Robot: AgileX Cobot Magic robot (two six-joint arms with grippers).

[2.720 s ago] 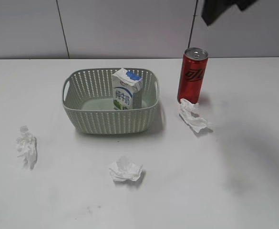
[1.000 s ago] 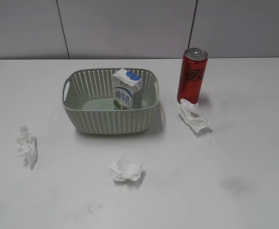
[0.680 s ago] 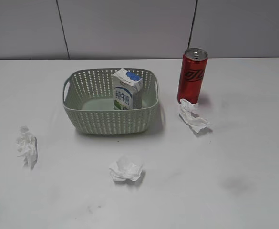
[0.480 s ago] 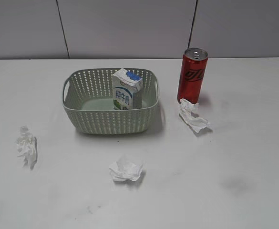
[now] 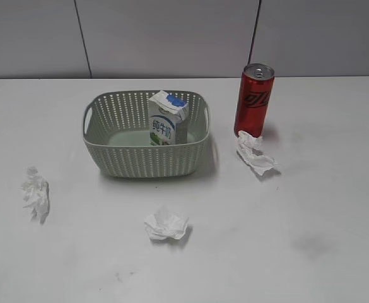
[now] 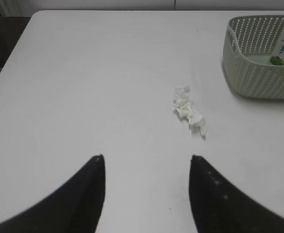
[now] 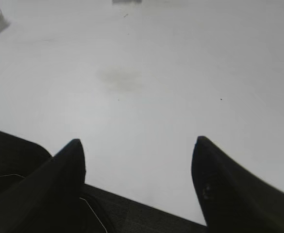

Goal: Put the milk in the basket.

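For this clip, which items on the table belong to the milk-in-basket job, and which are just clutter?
Job items: milk carton, standing upright inside the basket.

Clutter: red soda can; crumpled tissue beside the can; crumpled tissue in front of the basket; crumpled tissue at left.

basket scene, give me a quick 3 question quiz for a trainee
1. True or false: the milk stands upright inside the basket.
2. What lies right in front of the red can? A) a spoon B) a crumpled tissue C) a lid
3. How many crumpled tissues are on the table in the exterior view?

Key:
1. True. The carton is upright in the basket, towards its right side.
2. B. A tissue lies at the can's base.
3. Three: that one, one at the left and one in front of the basket.
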